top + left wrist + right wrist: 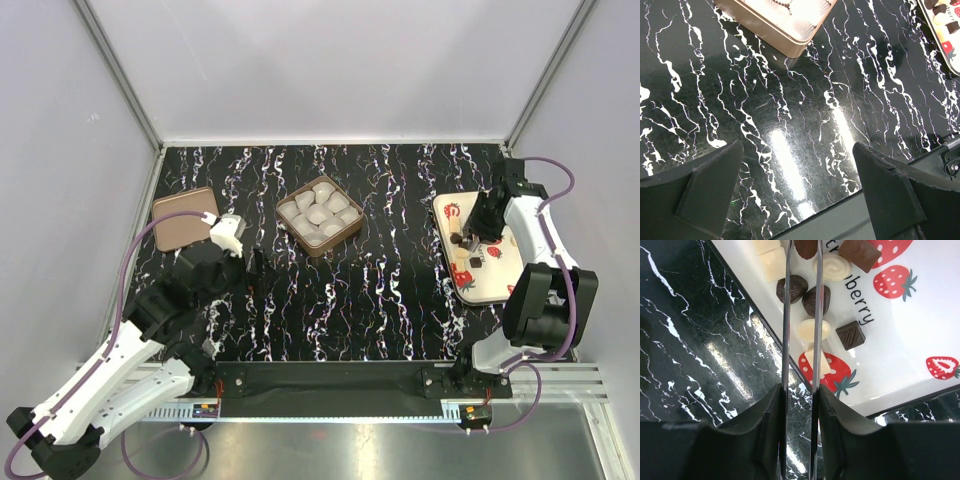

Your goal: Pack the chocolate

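Observation:
Several chocolate pieces lie on a white strawberry-print tray (482, 287) at the right: dark round ones (792, 288), a dark square (850, 335), a white swirl (836, 267) and pale ones (771, 262). My right gripper (800, 390) is shut on metal tweezers (786, 330). The tweezer tips hold a dark brown chocolate (806, 246) just above the tray's left part. In the top view the right gripper (487, 222) hangs over the tray. My left gripper (255, 262) is open and empty, high over the table left of centre; in the left wrist view (797, 185) only marble shows between its fingers.
A brown square box (320, 216) filled with white paper cups stands at the back centre, also in the left wrist view (785, 37). Its brown lid (183, 217) lies at the back left. The tray's corner shows in the left wrist view (951, 57).

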Available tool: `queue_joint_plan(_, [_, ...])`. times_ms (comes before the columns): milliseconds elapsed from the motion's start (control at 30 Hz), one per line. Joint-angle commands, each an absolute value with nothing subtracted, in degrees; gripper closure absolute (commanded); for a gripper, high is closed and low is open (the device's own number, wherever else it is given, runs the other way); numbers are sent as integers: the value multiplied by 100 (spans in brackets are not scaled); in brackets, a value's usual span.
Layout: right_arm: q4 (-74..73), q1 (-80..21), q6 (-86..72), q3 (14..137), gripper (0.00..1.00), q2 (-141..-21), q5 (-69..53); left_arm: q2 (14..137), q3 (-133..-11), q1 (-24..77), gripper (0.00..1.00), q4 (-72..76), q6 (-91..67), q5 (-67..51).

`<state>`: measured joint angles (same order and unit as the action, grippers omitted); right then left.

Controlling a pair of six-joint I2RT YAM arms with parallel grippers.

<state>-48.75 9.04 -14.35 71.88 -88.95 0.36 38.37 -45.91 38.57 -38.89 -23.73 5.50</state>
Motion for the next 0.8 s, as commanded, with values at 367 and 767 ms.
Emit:
queue_joint_plan(367, [-4958,-481,-1924,8850,78,-8630,-404,3507,-4711,3850,1,-3779,-2241,1090])
queue_joint_plan(767, [-4517,-3215,-2136,10888,80,-10932,527,3120,-4597,3850,1,-3770,-2241,1327])
